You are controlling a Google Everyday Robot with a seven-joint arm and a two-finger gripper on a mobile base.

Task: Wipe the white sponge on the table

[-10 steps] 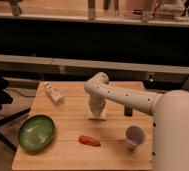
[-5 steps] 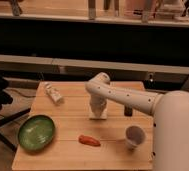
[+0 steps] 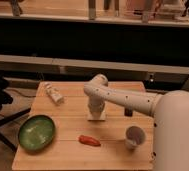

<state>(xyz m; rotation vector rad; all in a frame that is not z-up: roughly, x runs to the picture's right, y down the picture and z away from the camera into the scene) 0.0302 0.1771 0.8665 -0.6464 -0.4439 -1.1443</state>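
Note:
The white sponge [image 3: 97, 117] is a small flat pad near the middle of the light wooden slatted table [image 3: 68, 150]. My gripper [image 3: 95, 111] points straight down right on top of the sponge and covers most of it. My white arm [image 3: 133, 100] reaches in from the right.
A green bowl [image 3: 36, 132] sits at the front left. A red-orange elongated object [image 3: 89, 141] lies at the front centre. A white cup [image 3: 134, 137] stands at the front right. A whitish bottle-like object [image 3: 53, 93] lies at the back left. A small dark object [image 3: 129, 112] stands behind my arm.

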